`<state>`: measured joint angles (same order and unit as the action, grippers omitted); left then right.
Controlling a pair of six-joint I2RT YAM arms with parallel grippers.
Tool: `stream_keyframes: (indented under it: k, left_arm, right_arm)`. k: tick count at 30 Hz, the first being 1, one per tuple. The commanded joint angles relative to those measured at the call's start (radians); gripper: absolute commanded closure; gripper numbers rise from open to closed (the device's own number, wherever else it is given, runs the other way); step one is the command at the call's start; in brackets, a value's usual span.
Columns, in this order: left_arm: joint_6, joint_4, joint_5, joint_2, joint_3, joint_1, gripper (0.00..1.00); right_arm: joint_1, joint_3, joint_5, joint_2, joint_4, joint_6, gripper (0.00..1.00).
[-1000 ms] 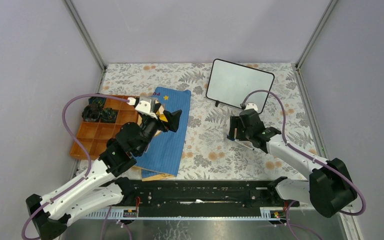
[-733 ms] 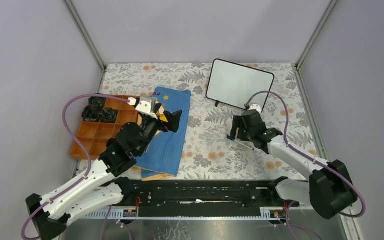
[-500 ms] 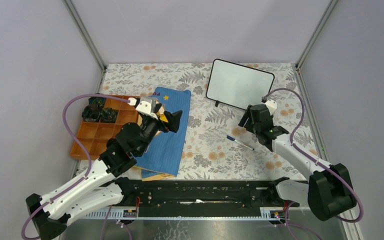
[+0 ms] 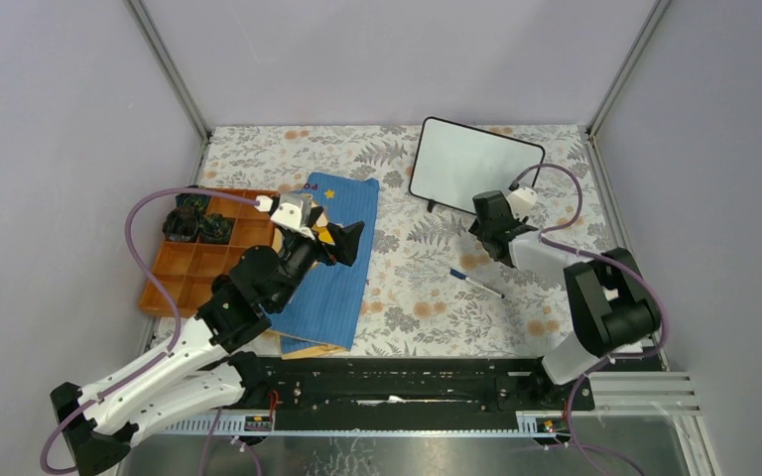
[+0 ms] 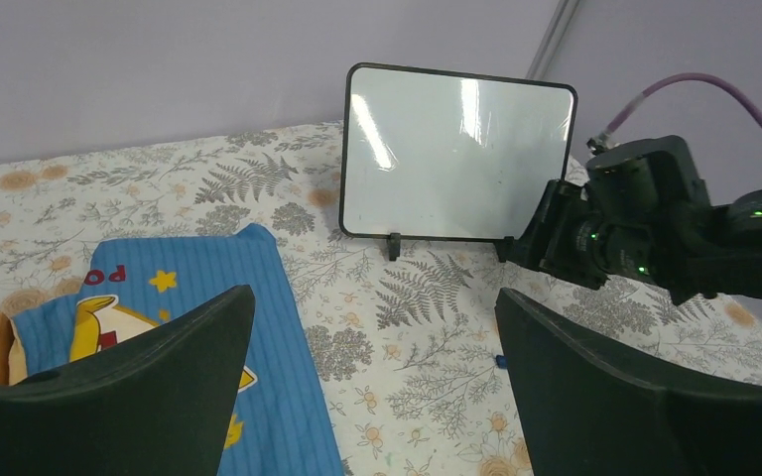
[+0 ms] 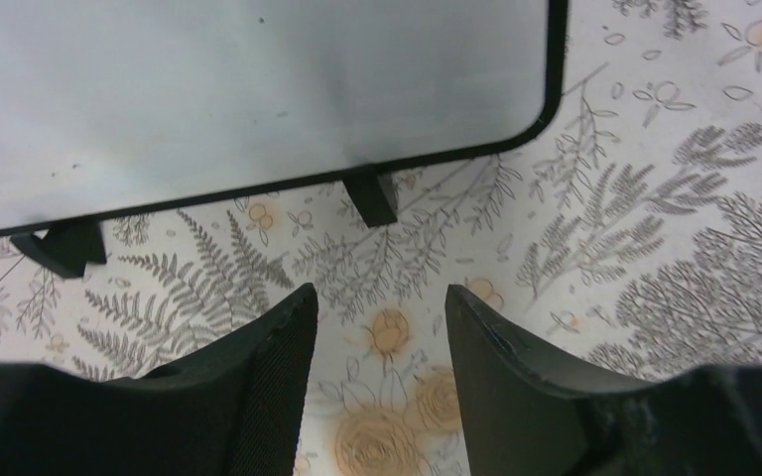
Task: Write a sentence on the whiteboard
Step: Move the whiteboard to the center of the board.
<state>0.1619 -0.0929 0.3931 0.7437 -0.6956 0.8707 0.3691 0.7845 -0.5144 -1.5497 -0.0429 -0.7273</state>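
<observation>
The whiteboard stands propped at the back right, its face blank; no sentence shows on it. In the left wrist view the whiteboard is also bare. My right gripper hovers just in front of its lower right corner, open and empty. In the right wrist view the gripper points at the floral cloth below the whiteboard and its black foot. A blue pen lies loose on the cloth, nearer than the right gripper. My left gripper hangs wide open over the blue book's right edge, holding nothing.
A blue cloth-like book lies left of centre. An orange compartment tray with dark items sits at the left. Grey walls with metal posts enclose the table, and a black rail runs along the near edge.
My right gripper swung away from the pen, back and right toward the whiteboard's lower corner while its jaws narrowed. The left arm has stayed still.
</observation>
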Motion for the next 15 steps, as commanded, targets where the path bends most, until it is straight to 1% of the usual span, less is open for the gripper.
stream_keyframes:
  k: [1,11,15]
  left_arm:
    - [-0.031,-0.013,0.031,-0.016,0.000,0.013,0.01]
    - [-0.043,-0.020,0.041,-0.020,0.003,0.019,0.01]
    - [-0.046,-0.024,0.036,-0.022,0.009,0.020,0.01]
  right_arm:
    - [-0.008,0.090,-0.071,-0.085,-0.065,0.000,0.43]
    - [-0.028,0.150,-0.070,-0.168,-0.060,0.078,0.46]
    - [-0.039,0.157,-0.049,-0.191,-0.058,0.118,0.51]
